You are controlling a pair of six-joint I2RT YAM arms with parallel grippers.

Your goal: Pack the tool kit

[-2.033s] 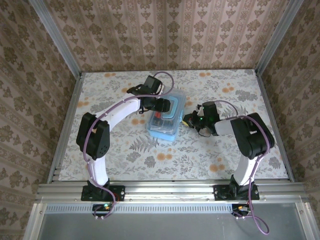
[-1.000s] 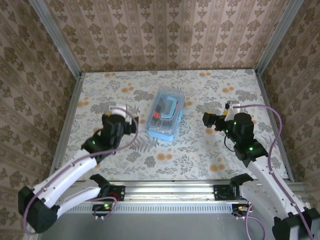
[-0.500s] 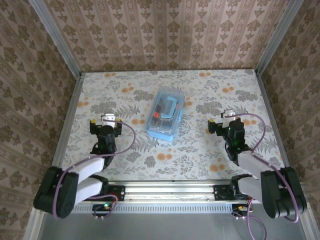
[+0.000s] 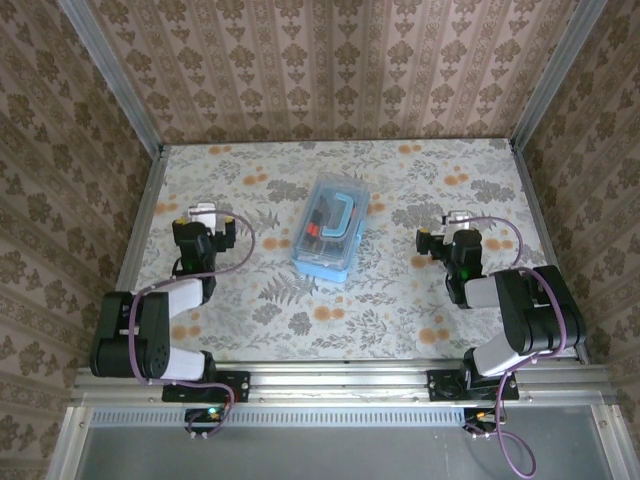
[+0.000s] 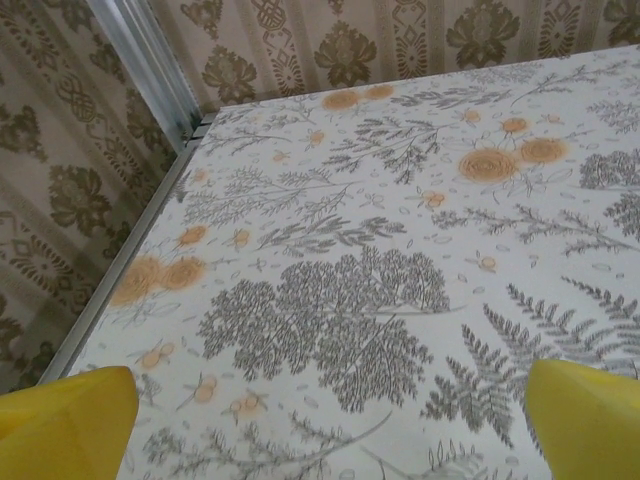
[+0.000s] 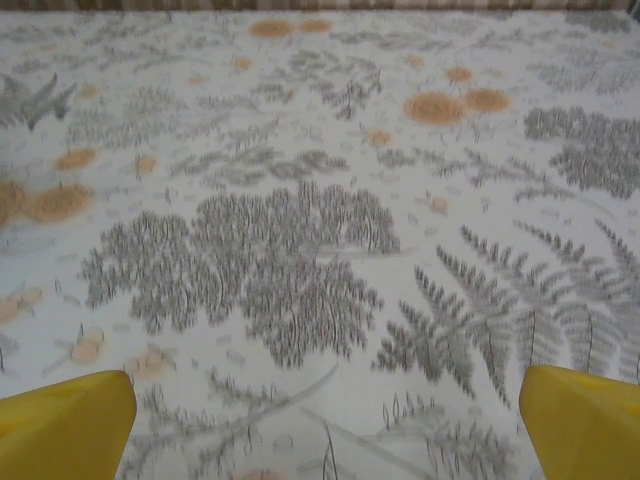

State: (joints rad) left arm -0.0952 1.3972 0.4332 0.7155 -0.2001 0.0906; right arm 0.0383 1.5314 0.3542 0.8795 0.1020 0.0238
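We observed the tool kit case point(image 4: 330, 232) lying on the floral table point(image 4: 400, 310) near its centre, between the two arms, with its translucent blue lid down. Dark and red items showed through the lid.

The left gripper point(image 4: 204, 228) sat well to the left of the case, not touching it. Its jaws were spread wide and held nothing. In the left wrist view its yellow fingertips point(image 5: 65, 415) stood at the lower corners with bare tabletop between them.

The right gripper point(image 4: 447, 240) sat well to the right of the case. It too was spread wide and empty, and its own yellow tips point(image 6: 580, 420) framed bare tabletop.
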